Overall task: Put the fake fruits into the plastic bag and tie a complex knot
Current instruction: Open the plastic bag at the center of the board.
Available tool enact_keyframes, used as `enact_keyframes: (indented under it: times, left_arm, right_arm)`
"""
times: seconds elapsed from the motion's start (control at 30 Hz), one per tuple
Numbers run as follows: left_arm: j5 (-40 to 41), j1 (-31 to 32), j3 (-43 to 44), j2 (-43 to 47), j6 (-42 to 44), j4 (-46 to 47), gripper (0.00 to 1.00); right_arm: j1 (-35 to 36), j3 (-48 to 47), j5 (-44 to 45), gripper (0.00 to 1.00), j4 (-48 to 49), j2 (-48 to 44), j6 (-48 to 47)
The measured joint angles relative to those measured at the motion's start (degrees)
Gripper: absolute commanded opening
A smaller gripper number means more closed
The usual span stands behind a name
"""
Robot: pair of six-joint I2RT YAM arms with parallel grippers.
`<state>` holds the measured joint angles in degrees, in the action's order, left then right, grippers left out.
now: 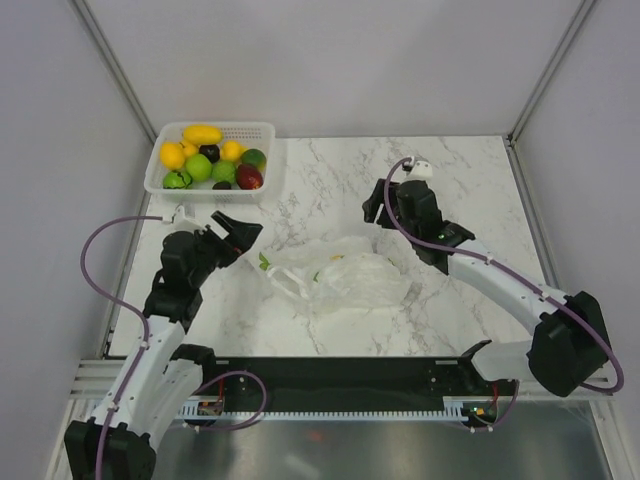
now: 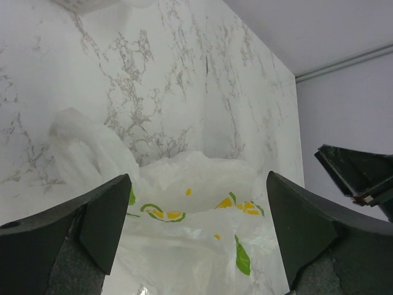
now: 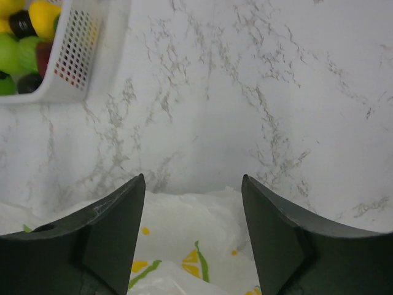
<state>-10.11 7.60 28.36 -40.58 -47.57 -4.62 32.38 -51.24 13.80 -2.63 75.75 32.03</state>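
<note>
Marble table [image 1: 330, 180], grey walls [image 1: 350, 60]. Only overhead shows us the whole basket [image 1: 262, 130] of fake fruits [image 1: 212, 158] — left gripper [image 2: 198, 178] and right gripper [image 3: 193, 178] both gape, empty, near the plastic bag [image 1: 350, 282].

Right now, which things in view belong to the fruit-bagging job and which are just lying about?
Job:
- fake fruits
- plastic bag
- left claw, open
- right claw, open

Lying about:
- white basket holding the fruits
- marble table
- purple cables

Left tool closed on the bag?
No: in the left wrist view the left tool stands wide open, its fingers well apart, with the plastic bag lying loose below the gap.
</note>
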Motion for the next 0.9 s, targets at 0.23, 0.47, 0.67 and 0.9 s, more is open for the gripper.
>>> enact_keyframes:
  times: [0.23, 0.47, 0.67, 0.9]
  left_arm:
    - [0.8, 5.5, 1.8, -4.5, 1.0, 0.0, 0.99]
    - [2.9, 12.4, 3.5, -10.8, 2.6, 0.0, 0.98]
    - [3.9, 17.8, 3.5, -13.9, 3.4, 0.6, 0.96]
    - [4.1, 21.5, -0.6, -13.4, 3.6, 5.1, 0.94]
  right_arm:
    - [0.0, -8.2, 8.1, 0.88, -17.2, -2.6, 10.8]
    - [0.6, -10.5, 8.2, 0.88, -39.5, -5.2, 27.5]
    - [5.2, -3.0, 5.5, 0.88, -44.7, -13.7, 38.4]
    - [8.5, 6.1, 3.8, 0.87, -42.4, -16.0, 46.9]
